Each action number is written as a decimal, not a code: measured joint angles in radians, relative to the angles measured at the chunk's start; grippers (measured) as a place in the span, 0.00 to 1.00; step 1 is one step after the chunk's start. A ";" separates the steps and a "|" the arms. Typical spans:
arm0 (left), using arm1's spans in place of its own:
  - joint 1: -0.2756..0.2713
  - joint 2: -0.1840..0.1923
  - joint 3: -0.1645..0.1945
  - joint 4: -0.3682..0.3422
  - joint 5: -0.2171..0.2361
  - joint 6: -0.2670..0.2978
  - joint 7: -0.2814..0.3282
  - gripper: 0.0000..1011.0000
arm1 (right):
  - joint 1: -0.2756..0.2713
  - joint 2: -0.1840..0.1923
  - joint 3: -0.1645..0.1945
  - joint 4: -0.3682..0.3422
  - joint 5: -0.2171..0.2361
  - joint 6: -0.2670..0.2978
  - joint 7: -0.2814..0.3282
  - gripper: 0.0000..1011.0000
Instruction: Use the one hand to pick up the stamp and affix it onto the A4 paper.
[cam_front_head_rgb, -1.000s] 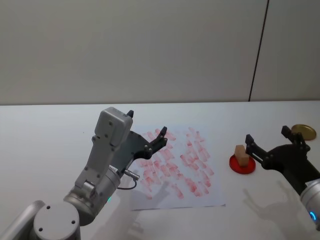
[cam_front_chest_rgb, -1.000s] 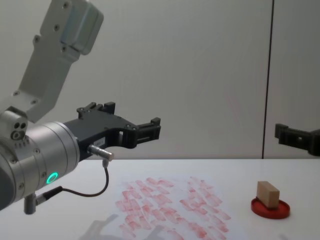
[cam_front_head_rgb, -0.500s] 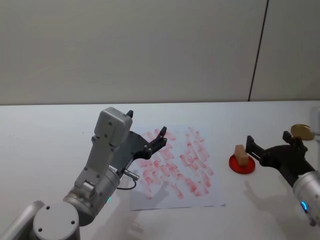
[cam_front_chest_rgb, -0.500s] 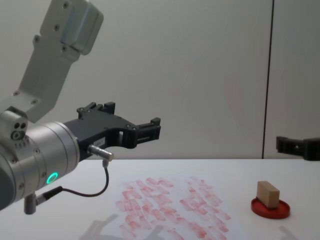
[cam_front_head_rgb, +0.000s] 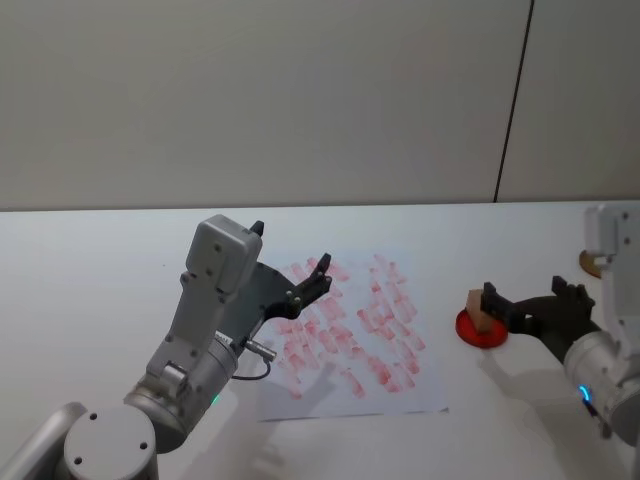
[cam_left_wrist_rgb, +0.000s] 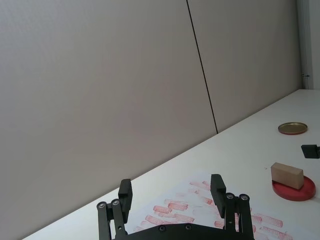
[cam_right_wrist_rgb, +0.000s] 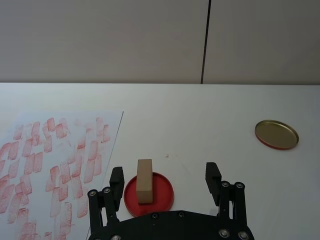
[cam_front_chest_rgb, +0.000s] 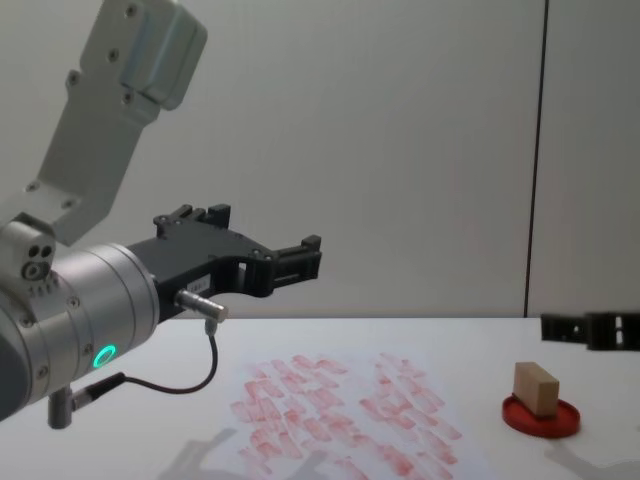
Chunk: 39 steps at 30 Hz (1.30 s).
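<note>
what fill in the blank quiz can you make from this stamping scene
1. The stamp stands on a round ___ ink pad.
2. The right gripper, close to the stamp, is ___ and holds nothing.
3. Hanging over the A4 paper is the ___.
Missing words: red; open; left gripper.

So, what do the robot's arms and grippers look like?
Left arm: rounded silver-grey segments, green-lit ring, thin black cable from a metal plug. Right arm: grey-white, blue light. Left gripper and right gripper: black, two-fingered.
</note>
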 joint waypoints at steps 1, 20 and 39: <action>0.000 0.000 0.000 0.000 0.000 0.000 0.000 0.98 | 0.005 -0.003 0.000 0.009 -0.002 0.004 0.002 0.99; 0.000 0.000 0.000 0.000 0.000 0.000 0.000 0.98 | 0.101 -0.057 -0.016 0.184 -0.050 0.036 0.051 0.84; 0.000 0.000 0.000 0.000 0.000 0.000 0.000 0.98 | 0.145 -0.087 -0.026 0.267 -0.084 0.050 0.071 0.26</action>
